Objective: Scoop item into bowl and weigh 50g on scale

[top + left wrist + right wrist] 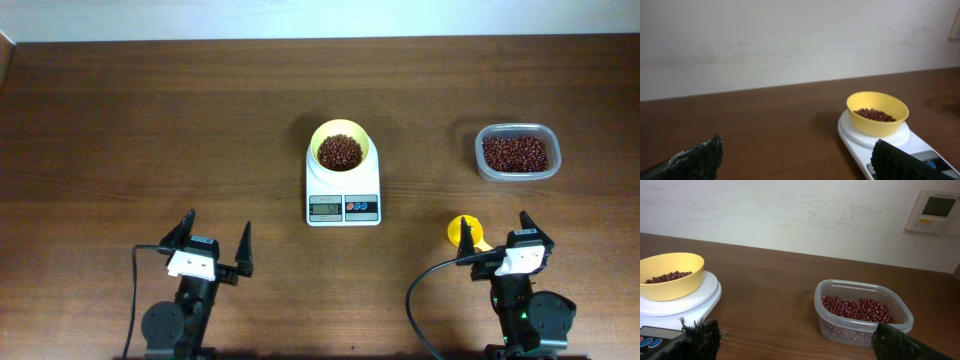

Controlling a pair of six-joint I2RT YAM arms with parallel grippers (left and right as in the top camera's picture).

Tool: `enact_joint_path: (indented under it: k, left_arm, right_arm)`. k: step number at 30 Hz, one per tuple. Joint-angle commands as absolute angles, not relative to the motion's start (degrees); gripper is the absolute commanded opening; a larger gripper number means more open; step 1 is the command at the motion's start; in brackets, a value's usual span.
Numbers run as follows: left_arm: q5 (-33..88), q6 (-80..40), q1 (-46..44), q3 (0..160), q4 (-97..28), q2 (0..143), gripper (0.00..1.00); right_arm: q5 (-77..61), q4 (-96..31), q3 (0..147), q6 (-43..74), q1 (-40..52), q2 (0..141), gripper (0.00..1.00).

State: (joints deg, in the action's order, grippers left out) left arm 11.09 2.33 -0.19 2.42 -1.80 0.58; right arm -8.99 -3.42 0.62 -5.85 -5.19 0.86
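A pale-yellow bowl point(340, 150) holding dark red-brown beans point(340, 152) stands on the white scale point(343, 195) at the table's middle. It also shows in the left wrist view point(877, 114) and the right wrist view point(671, 275). More beans point(515, 153) fill a clear plastic container point(517, 172) at the right point(862, 312). My left gripper point(214, 241) is open and empty near the front left, well short of the scale. My right gripper point(496, 237) is open and empty near the front right, below the container.
A yellow scoop point(464, 232) lies on the table just left of my right gripper. The scale's display and buttons point(345, 208) face the front edge. A wall panel point(932, 211) hangs at the back right.
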Motion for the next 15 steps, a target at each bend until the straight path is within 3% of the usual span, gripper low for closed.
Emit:
enact_joint_path:
  k: [1, 15]
  left_arm:
    - [10.6, 2.2, 0.1, 0.5, -0.7, 0.3, 0.99]
    - [11.2, 2.1, 0.1, 0.5, -3.6, 0.4, 0.99]
  right_arm:
    - [-8.5, -3.8, 0.3, -5.5, -4.9, 0.6, 0.99]
    - [-8.5, -3.8, 0.3, -5.5, -4.9, 0.6, 0.99]
